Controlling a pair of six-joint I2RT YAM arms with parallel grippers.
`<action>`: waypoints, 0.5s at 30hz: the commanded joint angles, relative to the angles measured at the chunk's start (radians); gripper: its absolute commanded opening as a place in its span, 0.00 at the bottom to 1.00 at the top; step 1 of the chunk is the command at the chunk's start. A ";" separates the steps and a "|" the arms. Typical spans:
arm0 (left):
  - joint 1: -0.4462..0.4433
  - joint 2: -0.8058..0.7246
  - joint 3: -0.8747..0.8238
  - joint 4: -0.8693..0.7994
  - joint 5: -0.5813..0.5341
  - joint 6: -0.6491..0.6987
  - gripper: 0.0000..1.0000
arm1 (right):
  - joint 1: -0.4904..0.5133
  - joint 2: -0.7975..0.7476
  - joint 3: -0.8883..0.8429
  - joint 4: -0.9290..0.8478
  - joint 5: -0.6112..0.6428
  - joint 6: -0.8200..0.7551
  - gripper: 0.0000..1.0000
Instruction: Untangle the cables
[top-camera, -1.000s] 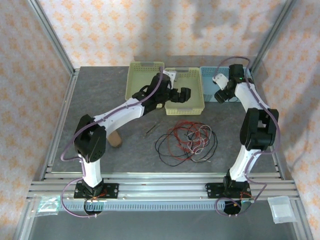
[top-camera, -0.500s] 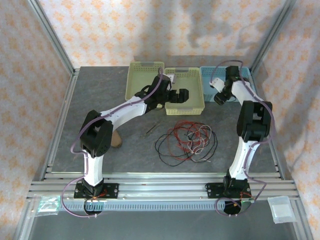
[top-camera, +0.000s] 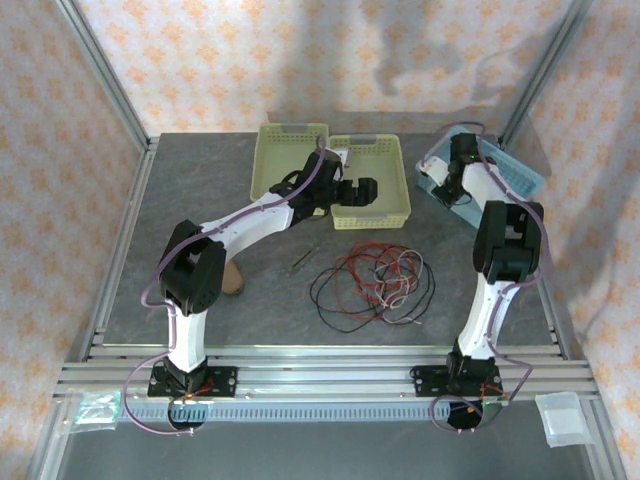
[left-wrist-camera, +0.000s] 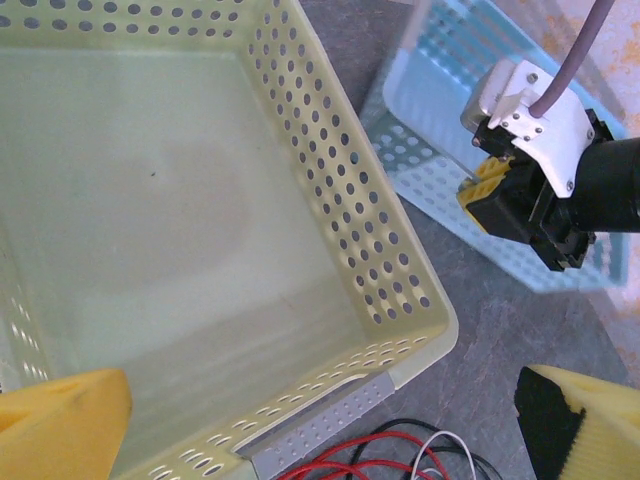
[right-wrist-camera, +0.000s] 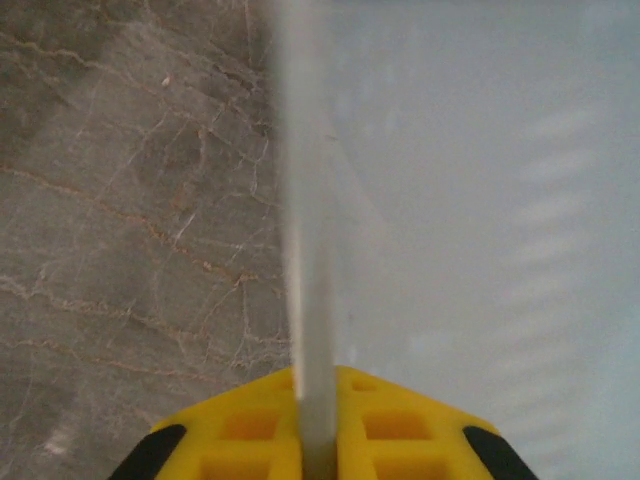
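While cables (top-camera: 372, 283) lie looped, widest left-right — right claw (right-wrist-camera: 318, 400) pinches blue basket (top-camera: 520, 172) wall, left claw (top-camera: 358, 194) spread.

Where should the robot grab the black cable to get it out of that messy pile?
Probably the black cable is best taken at its left outer loop, where it bows out alone on the table, clear of the red cable and the whitish cable. Come straight down from above, one finger on each side, since it lies flat.
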 joint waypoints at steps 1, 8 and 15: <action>-0.001 -0.023 -0.002 0.013 0.007 -0.011 0.99 | -0.005 -0.056 -0.016 -0.011 0.017 0.073 0.09; 0.001 -0.037 -0.040 0.025 -0.015 -0.013 1.00 | 0.001 0.012 0.160 -0.027 -0.138 0.482 0.00; 0.016 -0.105 -0.083 0.016 -0.065 -0.013 0.99 | 0.009 0.287 0.535 -0.281 -0.230 0.911 0.00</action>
